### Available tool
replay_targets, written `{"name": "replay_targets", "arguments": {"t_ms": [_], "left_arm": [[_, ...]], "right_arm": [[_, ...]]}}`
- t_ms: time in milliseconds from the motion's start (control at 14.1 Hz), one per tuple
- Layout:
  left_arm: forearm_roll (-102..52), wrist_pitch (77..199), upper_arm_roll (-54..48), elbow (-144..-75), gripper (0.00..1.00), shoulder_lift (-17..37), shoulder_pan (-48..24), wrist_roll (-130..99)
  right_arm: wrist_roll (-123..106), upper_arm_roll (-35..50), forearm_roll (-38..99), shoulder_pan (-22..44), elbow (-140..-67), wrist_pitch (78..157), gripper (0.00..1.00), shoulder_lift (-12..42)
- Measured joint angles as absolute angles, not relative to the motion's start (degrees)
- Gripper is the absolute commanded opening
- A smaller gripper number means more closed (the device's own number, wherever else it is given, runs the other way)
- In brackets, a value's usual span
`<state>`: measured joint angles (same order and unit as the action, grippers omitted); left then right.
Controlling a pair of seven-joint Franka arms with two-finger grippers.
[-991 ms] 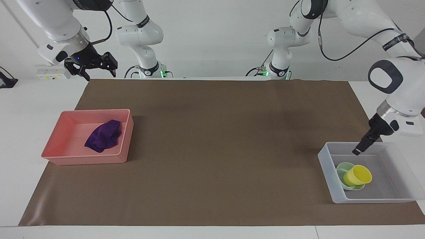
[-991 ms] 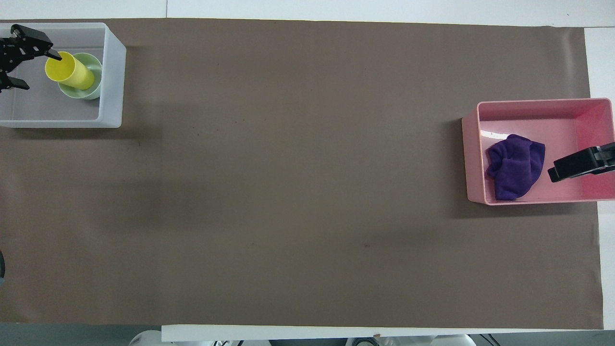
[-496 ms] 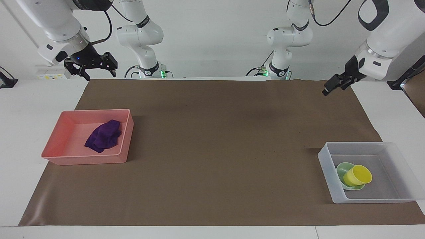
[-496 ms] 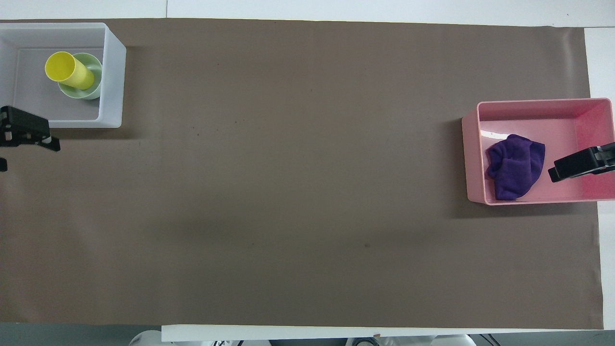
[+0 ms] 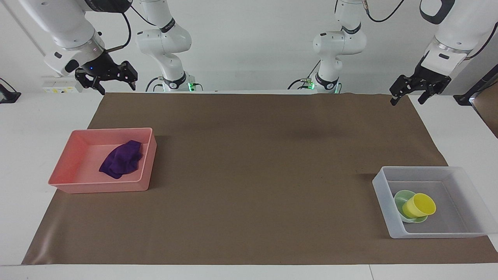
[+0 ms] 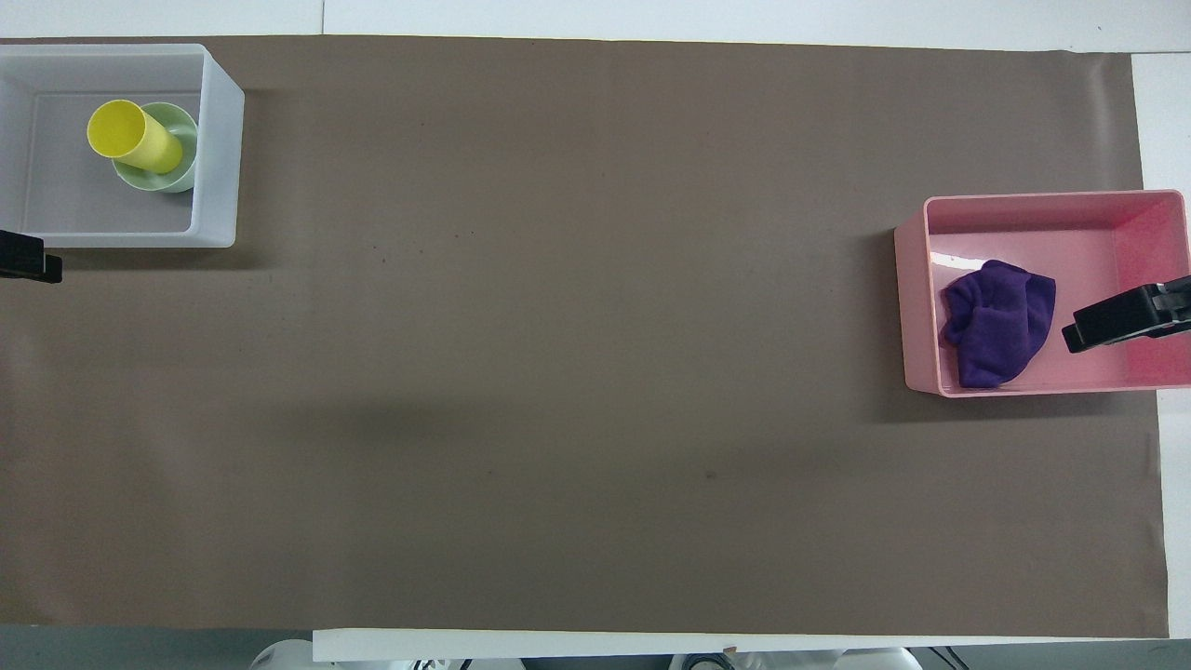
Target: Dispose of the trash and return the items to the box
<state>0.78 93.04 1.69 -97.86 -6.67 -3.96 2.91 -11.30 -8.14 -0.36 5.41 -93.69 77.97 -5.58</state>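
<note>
Apparently little is left: the purple cloth (image 5: 121, 159) lies in the pink tray (image 5: 62, 182) at frame left, the yellow cup (image 5: 419, 205) leans in the green bowl (image 5: 400, 196) inside the box (image 5: 383, 194), lower right. Left gripper (image 5: 408, 99) and right gripper (image 5: 114, 87) hang spread, empty (upper corners). The tilted cup could tip out if the box is nudged.

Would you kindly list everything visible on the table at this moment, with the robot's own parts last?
Brown paper mat: one, brown, covering the table.
Pink rectangular plastic tray: one, pink, toward the right arm's end.
Wrinkly purple cloth: one, deep purple, in the tray.
Translucent whitish plastic bin: one, whitish, toward the left arm's end.
Shallow mint-green bowl: one, green, in the bin.
Yellow plastic cup: one, yellow, tilted in the bowl.
Right gripper: black, open, raised.
Left gripper: black, open, raised.
</note>
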Motion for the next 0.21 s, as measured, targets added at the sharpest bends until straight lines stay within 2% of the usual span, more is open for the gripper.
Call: {"name": "replay_targets", "arguments": {"t_ms": [212], "left_arm": [[1.07,91.33,1.58,-97.1,1.0,-5.84,-4.09,8.86]], "right_arm": [[-11.3,-8.14,-0.36,5.39,-93.69,78.91,1.0,-5.58]]}}
